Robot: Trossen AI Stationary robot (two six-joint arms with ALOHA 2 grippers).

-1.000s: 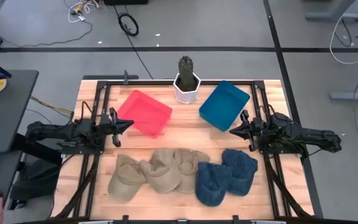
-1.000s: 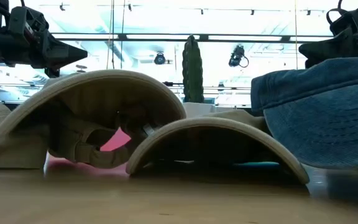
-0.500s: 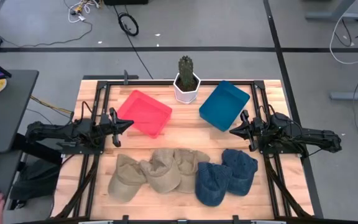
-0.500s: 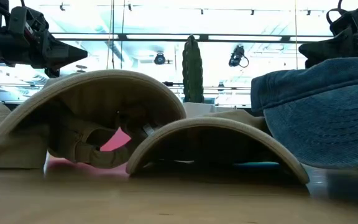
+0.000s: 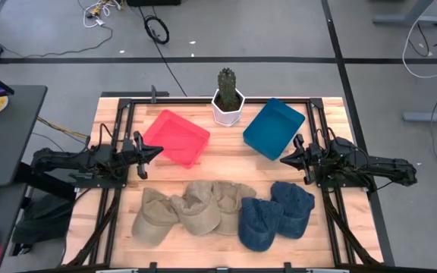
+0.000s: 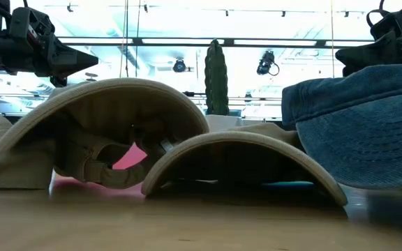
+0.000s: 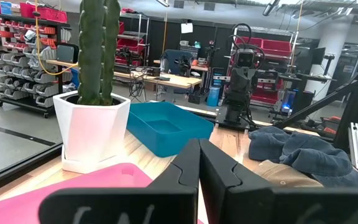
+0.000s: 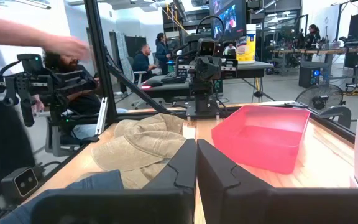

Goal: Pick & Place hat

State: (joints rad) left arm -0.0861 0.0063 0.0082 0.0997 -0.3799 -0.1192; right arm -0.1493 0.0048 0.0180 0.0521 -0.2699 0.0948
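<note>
A: Where are the hats placed w/ respect to the pincers?

B: Five hats are laid in a row along the worktop's (image 5: pixel 226 155) near edge. Three tan hats (image 5: pixel 192 209) are seen on the left half, two denim hats (image 5: pixel 277 215) on the right, overlapped at their edges. The left pincer (image 5: pixel 156 150) is held above and behind the tan ones, just over the near edge of the red tray (image 5: pixel 177 137); no hat is touched. The right pincer (image 5: pixel 284 159) is held behind the denim ones, beside the blue tray (image 5: pixel 273 127), also apart from them.

A: Pincer state?

B: Both are pressed shut, nothing gripped; fingers (image 7: pixel 188 163) are seen meeting in each wrist view.

A: Arm pose?

B: Both arms are folded back, pincers held well above the worktop and roughly level, pointed inward toward each other across the worktop.

A: Hat orientation?

B: In the low view two tan brims (image 6: pixel 243 146) are arched toward the camera, i.e. toward the near edge. Long axes for the denim ones can't be told, too crumpled.

A: Anything else?

B: A potted cactus (image 5: pixel 227 96) is set between the trays at the far side. A person (image 8: pixel 5 93) is seen beyond the worktop in the right wrist view.
</note>
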